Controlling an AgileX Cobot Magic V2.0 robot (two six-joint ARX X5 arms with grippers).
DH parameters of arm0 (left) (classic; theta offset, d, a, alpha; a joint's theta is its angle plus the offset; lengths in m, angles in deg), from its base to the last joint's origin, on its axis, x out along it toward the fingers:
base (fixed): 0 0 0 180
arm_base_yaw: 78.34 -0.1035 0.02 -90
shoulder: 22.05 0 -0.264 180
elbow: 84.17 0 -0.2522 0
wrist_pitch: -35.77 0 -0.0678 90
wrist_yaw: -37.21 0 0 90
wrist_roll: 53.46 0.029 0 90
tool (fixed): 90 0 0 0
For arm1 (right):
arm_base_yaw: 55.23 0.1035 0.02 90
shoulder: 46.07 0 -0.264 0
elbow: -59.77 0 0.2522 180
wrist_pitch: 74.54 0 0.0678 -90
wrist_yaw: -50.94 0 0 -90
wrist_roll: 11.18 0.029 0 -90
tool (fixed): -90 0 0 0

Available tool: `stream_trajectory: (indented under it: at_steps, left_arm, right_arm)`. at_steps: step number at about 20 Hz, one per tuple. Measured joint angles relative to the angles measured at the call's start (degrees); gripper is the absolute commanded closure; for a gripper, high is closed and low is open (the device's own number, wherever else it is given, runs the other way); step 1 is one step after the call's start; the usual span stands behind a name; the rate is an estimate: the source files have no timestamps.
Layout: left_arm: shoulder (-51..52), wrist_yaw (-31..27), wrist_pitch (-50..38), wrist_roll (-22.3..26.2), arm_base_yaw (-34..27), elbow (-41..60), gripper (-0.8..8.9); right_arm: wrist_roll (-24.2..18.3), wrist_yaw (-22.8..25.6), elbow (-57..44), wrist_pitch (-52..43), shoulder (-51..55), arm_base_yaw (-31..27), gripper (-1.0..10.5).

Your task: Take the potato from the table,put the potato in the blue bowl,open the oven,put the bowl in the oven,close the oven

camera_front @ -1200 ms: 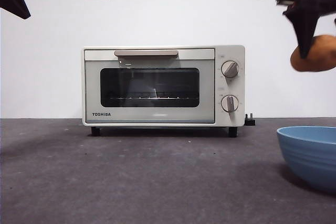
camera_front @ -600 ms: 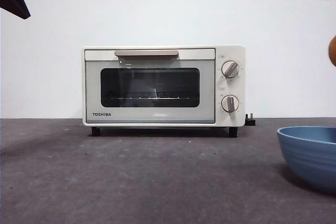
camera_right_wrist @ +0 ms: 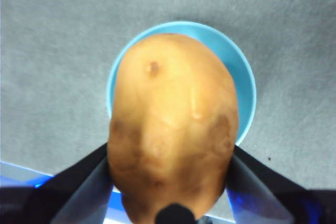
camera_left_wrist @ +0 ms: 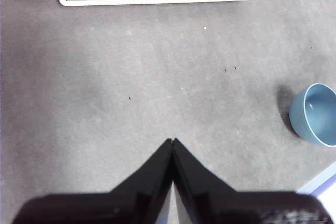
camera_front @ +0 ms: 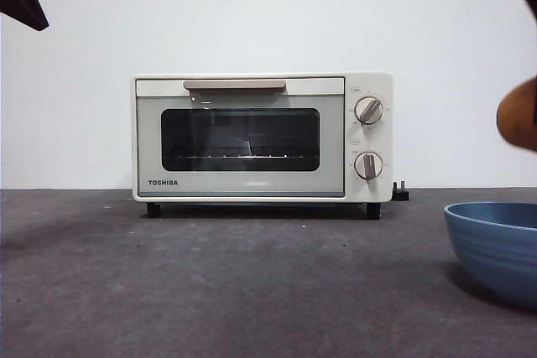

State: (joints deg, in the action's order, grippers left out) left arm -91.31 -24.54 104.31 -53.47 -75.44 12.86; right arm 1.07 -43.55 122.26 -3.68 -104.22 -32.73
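Dark grey table [camera_front: 210, 291] lies below us; our right gripper [camera_right_wrist: 173, 182] clamps the potato [camera_right_wrist: 173, 124] directly above the blue bowl [camera_right_wrist: 247, 98]. We should lower it close before releasing, so it cannot bounce out.

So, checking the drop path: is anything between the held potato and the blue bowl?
Nothing shows. In the front view the potato, clamped by the right gripper, hangs over the blue bowl with only wall behind the gap; the right wrist view shows it over the bowl.
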Motion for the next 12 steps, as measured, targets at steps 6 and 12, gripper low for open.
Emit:
stream_trajectory:
  at_steps: [6, 12]
  left_arm:
    - [0.0, 0.0, 0.0, 0.0, 0.0, 0.0, 8.19]
    - [0.0, 0.0, 0.0, 0.0, 0.1, 0.0, 8.19]
  right_arm:
    - [0.0, 0.0, 0.0, -4.5, -9.2, 0.0, 8.9]
    - [0.0, 0.0, 0.0, -6.9, -15.0, 0.0, 5.6]
